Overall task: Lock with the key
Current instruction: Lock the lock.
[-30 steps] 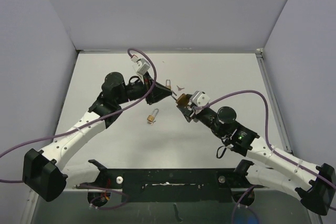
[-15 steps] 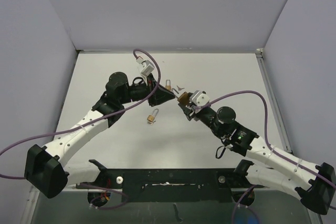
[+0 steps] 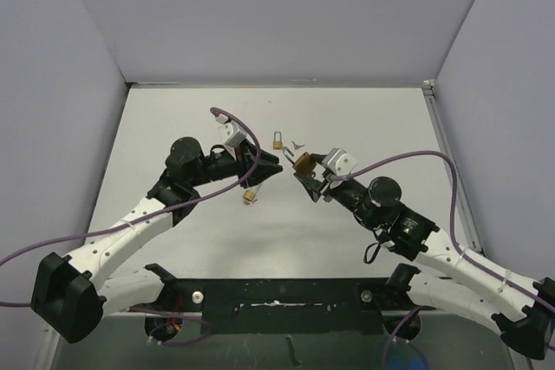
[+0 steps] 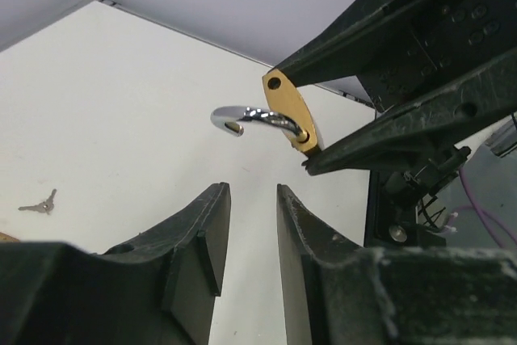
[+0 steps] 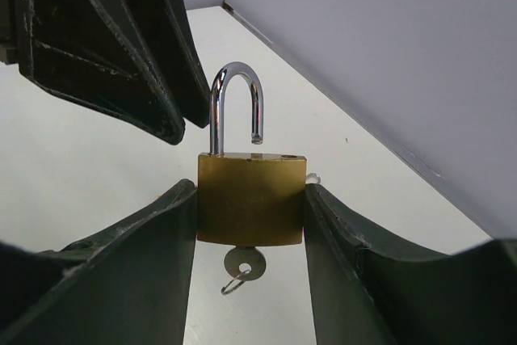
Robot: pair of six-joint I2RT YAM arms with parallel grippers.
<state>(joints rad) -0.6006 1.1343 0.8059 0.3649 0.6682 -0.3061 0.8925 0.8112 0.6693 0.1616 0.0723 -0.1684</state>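
One brass padlock is clamped in my right gripper above the surface, shackle open, key in its base. My left gripper, slightly apart and empty, faces the shackle. Pressing it shut and turning the key remain, I reckon.

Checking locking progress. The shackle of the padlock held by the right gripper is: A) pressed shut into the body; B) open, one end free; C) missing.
B: in the right wrist view the right gripper clamps the brass padlock, whose shackle has its free end clear of the body.
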